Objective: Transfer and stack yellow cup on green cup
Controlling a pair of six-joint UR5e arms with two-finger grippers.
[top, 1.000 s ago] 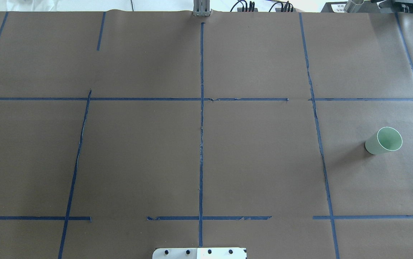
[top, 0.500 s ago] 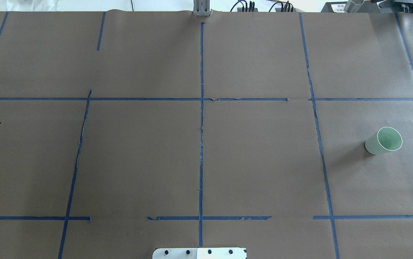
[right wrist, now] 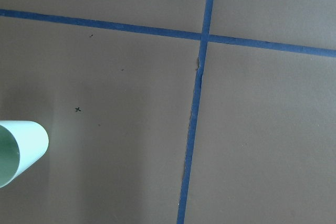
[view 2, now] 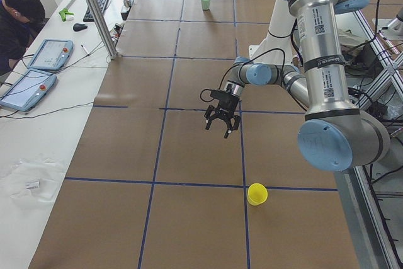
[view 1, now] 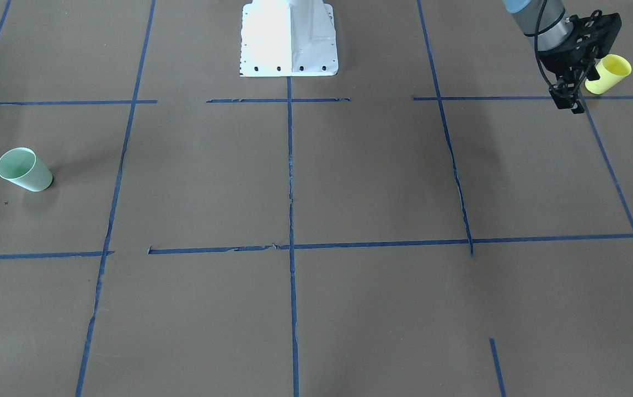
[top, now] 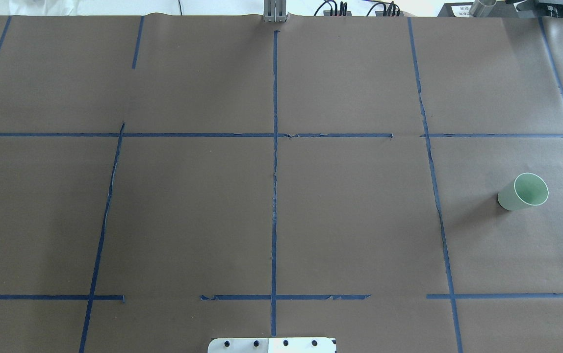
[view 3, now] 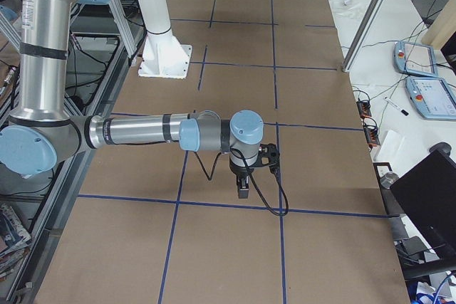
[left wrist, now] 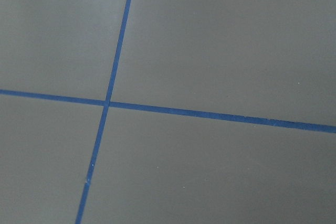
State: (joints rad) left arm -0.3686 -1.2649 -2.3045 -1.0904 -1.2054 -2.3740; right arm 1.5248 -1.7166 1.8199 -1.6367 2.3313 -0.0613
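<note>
Brown table (view 1: 377,165): yellow cup (view 1: 609,73) near left gripper (view 1: 567,105), apart.

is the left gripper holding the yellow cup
No, the yellow cup stands upright by itself while the left gripper hangs empty some way off.

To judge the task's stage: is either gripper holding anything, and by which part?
Neither cup is held. The yellow cup stands free on the table, apart from the open left gripper; the green cup stands untouched.
</note>
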